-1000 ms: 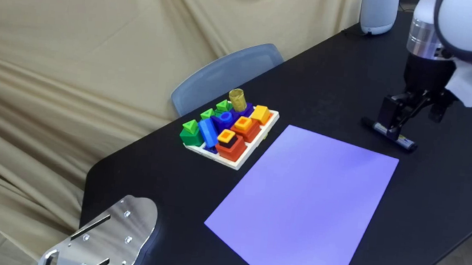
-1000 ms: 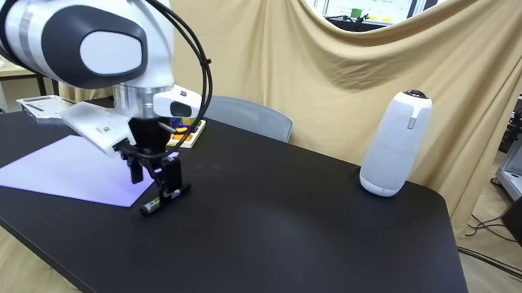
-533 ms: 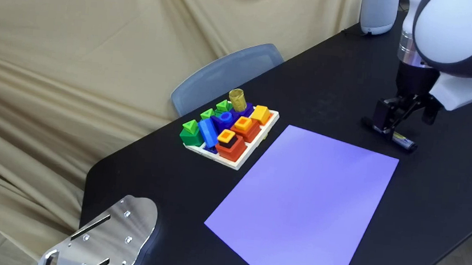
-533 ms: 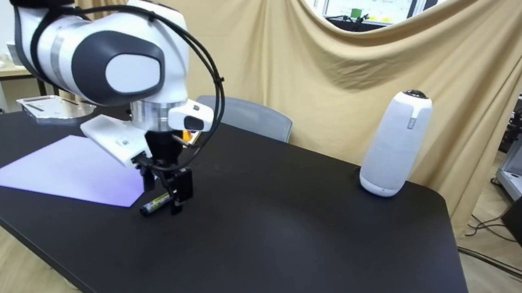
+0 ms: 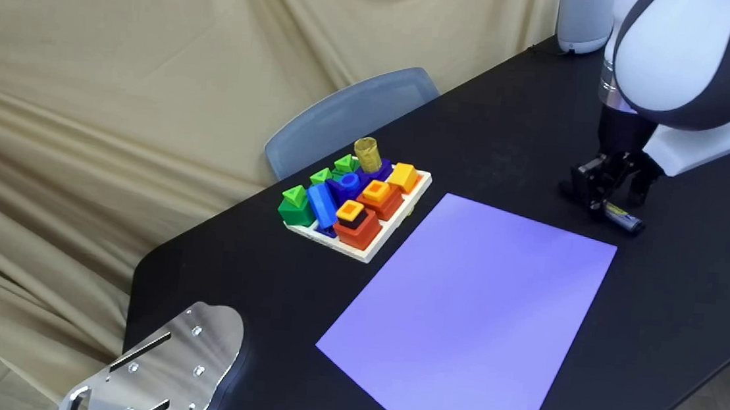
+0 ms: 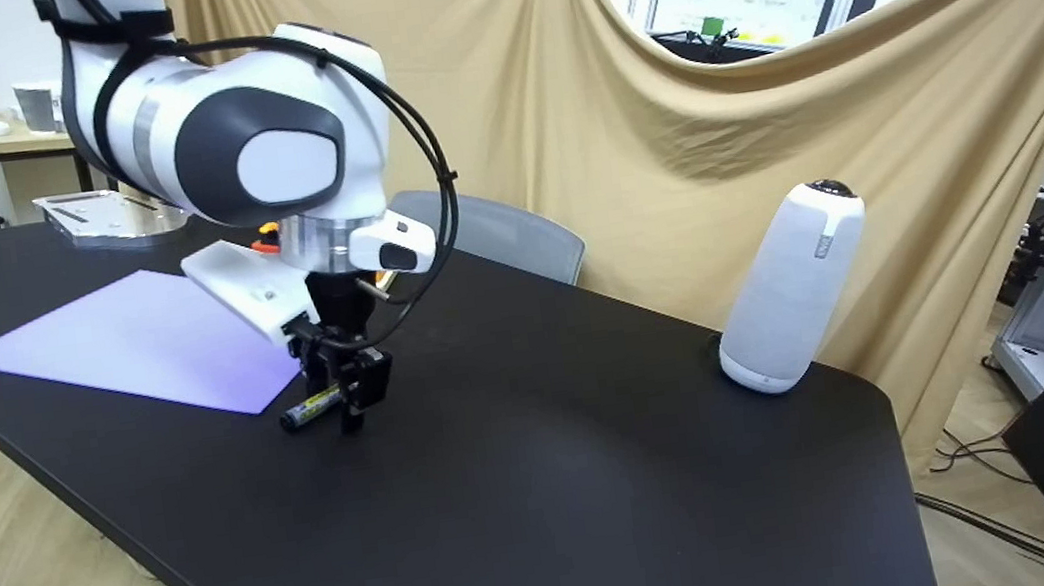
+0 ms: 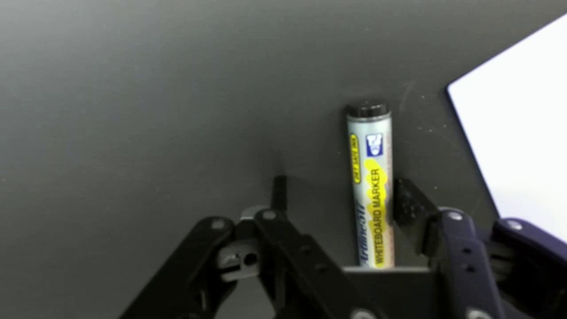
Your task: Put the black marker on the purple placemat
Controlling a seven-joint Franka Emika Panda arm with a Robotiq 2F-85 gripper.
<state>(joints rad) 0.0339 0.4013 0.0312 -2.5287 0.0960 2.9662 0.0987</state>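
Note:
The black marker (image 7: 374, 190) lies on the dark table, with a grey, yellow-labelled barrel and black end. Part of it shows in both exterior views (image 5: 625, 219) (image 6: 310, 410); the gripper hides the rest. My gripper (image 7: 339, 181) is low over the marker, partly open, with a finger on each side. In the wrist view the right finger is against or very close to the barrel, and a gap separates the left finger from it. The gripper also shows in both exterior views (image 5: 616, 205) (image 6: 336, 400). The purple placemat (image 5: 474, 314) lies flat beside the marker; its corner looks white in the wrist view (image 7: 522, 124).
A white tray (image 5: 371, 253) of coloured blocks stands beyond the placemat's edge. A metal plate (image 5: 211, 343) lies near the table's end. A tall white speaker-like device (image 6: 794, 287) stands near another edge. A grey chair (image 5: 353, 118) is behind the table.
My gripper has moved along the marker toward its dark end and sits lower around it. The fingers look closer together. The marker and placemat have not moved.

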